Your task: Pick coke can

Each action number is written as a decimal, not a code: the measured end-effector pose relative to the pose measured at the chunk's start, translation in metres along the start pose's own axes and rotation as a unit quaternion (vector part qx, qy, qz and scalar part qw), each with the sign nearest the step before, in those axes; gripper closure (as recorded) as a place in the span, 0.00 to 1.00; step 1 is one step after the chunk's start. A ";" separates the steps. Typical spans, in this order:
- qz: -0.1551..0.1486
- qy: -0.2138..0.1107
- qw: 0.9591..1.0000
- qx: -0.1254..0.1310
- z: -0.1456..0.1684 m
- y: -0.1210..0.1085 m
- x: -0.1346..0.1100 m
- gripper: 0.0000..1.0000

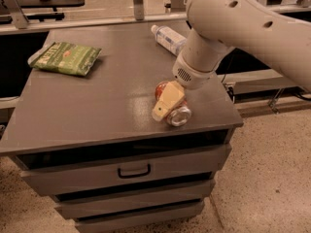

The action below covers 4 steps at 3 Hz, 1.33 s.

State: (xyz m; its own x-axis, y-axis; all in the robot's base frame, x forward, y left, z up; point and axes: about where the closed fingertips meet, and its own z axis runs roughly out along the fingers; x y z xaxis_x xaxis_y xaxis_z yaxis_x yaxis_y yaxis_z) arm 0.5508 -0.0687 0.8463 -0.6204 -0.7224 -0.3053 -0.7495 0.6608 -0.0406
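We see the coke can (178,115) lying on its side near the table's (97,106) front-right edge, silver end pointing front-right, with the claw (165,106) low across its middle; whether the claw is clenched we cannot tell.

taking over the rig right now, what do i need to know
Gripper: down on the coke can, covering its middle; whether it has a grip cannot be told.
Coke can: on its side near the front right edge of the cabinet top, not yet lifted.
Water bottle at the back and green bag at the left, both apart from the can.
Done: approach. Left: grasp (if not yet made), lift.
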 end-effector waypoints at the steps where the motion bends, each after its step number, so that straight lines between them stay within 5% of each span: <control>1: 0.013 -0.006 1.000 -0.016 0.010 0.011 -0.005 0.16; 3: 0.004 -0.048 0.998 -0.030 0.000 0.021 -0.022 0.63; 4: -0.049 -0.112 0.992 -0.041 -0.030 0.024 -0.048 0.86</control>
State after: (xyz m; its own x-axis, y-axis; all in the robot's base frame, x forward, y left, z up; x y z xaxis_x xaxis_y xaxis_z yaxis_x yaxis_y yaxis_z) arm 0.5552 -0.0243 0.8883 -0.4833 -0.7134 -0.5074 -0.8261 0.5635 -0.0056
